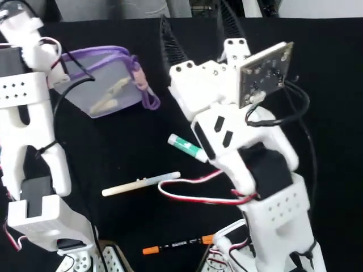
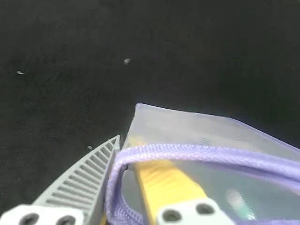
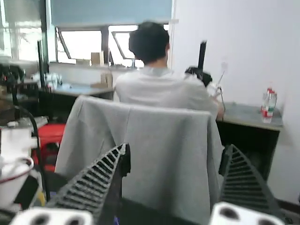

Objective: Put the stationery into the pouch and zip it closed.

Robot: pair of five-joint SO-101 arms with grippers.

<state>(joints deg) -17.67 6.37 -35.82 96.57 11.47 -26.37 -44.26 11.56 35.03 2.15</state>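
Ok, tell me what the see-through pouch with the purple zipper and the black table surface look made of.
See-through pouch: soft frosted plastic, probably vinyl; its contents show through. Purple zipper: woven fabric tape, ribbed weave visible. Black table surface: matte, likely cloth or felt; pale lint specks cling to it.

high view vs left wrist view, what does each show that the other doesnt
High view adds: a cream pen, a green-and-white marker, a black pen with orange ends, and the right arm. Left wrist view adds: the left gripper pinching the zipper rim, close up. Both: the translucent purple-zipped pouch and the black table.
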